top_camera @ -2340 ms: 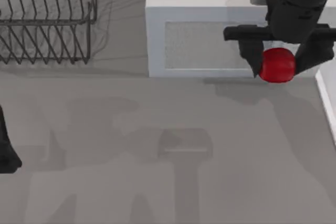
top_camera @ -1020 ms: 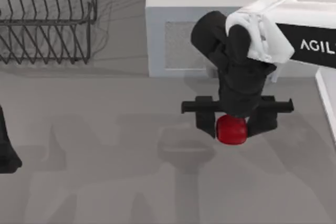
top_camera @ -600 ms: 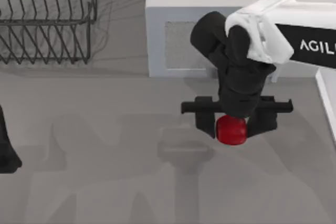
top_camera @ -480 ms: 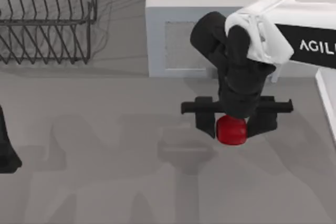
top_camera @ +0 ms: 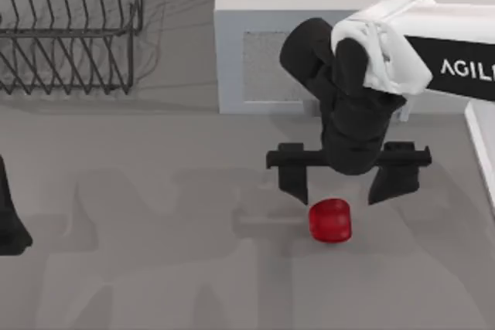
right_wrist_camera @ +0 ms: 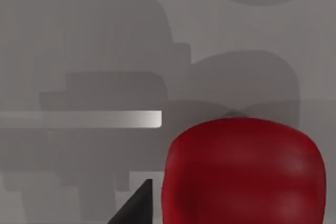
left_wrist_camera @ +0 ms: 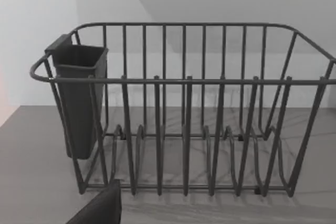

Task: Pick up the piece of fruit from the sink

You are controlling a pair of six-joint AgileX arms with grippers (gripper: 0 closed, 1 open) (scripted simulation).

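The piece of fruit [top_camera: 330,220], a small glossy red lump, lies on the grey surface just in front of my right gripper [top_camera: 343,185]. That gripper hangs over it, open, its dark fingers [top_camera: 292,182] spread wider than the fruit and holding nothing. The right wrist view shows the fruit [right_wrist_camera: 244,171] close up beneath the camera, beside one dark fingertip [right_wrist_camera: 137,207]. My left arm [top_camera: 8,218] is parked at the table's left edge. The sink is out of view.
A white box-shaped appliance [top_camera: 309,36] stands behind the right arm. A wire dish rack [top_camera: 69,28] sits at the back left, facing the left wrist camera as a rack [left_wrist_camera: 184,119] with a dark cutlery holder [left_wrist_camera: 79,98]. A white edge [top_camera: 483,144] borders the right side.
My right gripper has opened. The fruit has left its fingers and now rests on the grey surface, slightly nearer the front. The left arm has not moved.
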